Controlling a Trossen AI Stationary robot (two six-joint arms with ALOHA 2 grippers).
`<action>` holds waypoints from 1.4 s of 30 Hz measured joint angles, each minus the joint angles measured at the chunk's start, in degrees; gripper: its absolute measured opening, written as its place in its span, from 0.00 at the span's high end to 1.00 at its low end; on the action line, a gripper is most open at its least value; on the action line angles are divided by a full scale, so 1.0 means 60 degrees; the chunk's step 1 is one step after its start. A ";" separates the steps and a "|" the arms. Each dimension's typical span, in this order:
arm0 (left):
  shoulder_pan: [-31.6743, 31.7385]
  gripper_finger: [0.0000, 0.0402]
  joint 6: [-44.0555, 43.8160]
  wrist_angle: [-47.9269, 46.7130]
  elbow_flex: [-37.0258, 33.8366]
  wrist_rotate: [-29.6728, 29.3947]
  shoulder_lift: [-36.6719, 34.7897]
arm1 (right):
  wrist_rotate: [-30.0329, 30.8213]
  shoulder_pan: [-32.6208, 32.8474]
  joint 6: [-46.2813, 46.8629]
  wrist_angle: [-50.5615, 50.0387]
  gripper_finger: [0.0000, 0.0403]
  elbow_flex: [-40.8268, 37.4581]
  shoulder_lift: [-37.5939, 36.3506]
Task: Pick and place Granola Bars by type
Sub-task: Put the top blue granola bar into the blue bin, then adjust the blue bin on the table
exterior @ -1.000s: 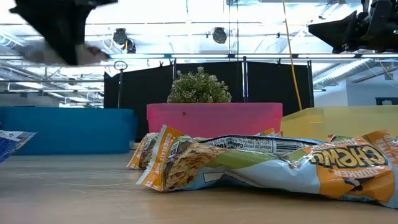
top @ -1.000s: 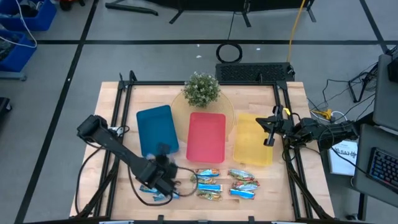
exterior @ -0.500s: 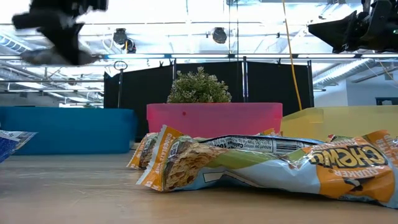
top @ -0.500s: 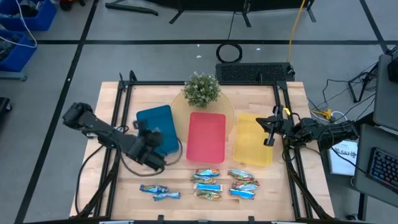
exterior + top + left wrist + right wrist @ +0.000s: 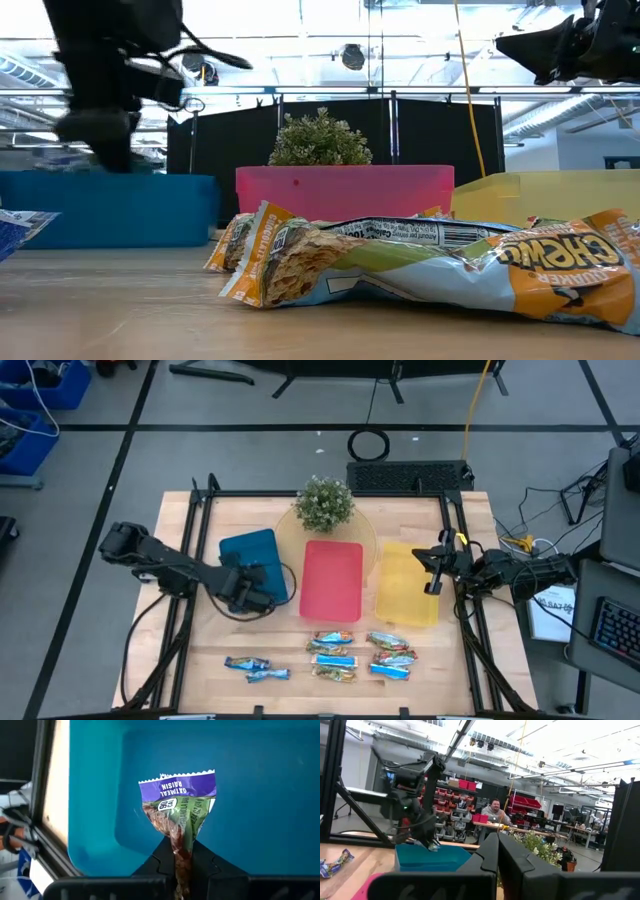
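Wooden table (image 5: 200, 530) w/ 3 trays in a row: blue tray (image 5: 250, 550), red tray (image 5: 332, 580), yellow tray (image 5: 408, 585); small plant (image 5: 324, 503) behind them. Left gripper (image 5: 252, 588) hangs over the blue tray, fingers (image 5: 165, 857) clamped on a purple-topped oatmeal raisin bar (image 5: 179, 807) dangling above the tray floor. Other granola bars on the table's front strip: 2 blue ones (image 5: 256, 668) at left, approx 6 clustered (image 5: 362, 656) in front of the red & yellow trays. Right gripper (image 5: 432, 566) waits over the yellow tray's far edge, fingers (image 5: 492, 852) pressed together, empty. A person (image 5: 494, 812) sits in the room beyond.
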 joint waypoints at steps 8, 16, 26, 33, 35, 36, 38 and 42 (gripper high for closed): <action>0.1198 0.94 0.2535 0.1886 0.0007 0.0243 0.0099 | 0.0000 0.0000 -0.0084 0.0000 1.00 -0.0003 0.0000; 0.1553 0.88 0.2906 0.2390 0.0004 0.1166 0.0979 | 0.0004 0.0000 -0.0106 -0.0045 1.00 -0.0002 0.0000; 0.1369 0.48 0.3110 0.1999 0.0147 0.1586 0.1346 | 0.0000 0.0000 -0.0178 -0.0036 1.00 0.0000 0.0011; 0.1163 0.39 0.3048 0.0389 0.1283 0.1170 0.0821 | 0.0000 0.0000 -0.0108 -0.0073 1.00 -0.0001 0.0011; 0.1109 0.40 0.2936 0.0494 0.1593 0.1514 0.0623 | 0.0000 0.0000 -0.0154 -0.0073 1.00 0.0000 0.0015; 0.1087 0.41 0.2818 0.0638 0.1707 0.1722 0.0544 | 0.0000 0.0000 -0.0161 -0.0086 1.00 0.0000 0.0015; 0.1019 0.44 0.2460 0.1041 0.1828 0.2103 0.0398 | 0.0000 0.0000 -0.0175 -0.0120 1.00 0.0000 0.0015; 0.0704 0.48 0.1690 0.1337 0.1825 0.2574 0.0412 | 0.0000 0.0000 -0.0108 -0.0184 1.00 0.0000 0.0015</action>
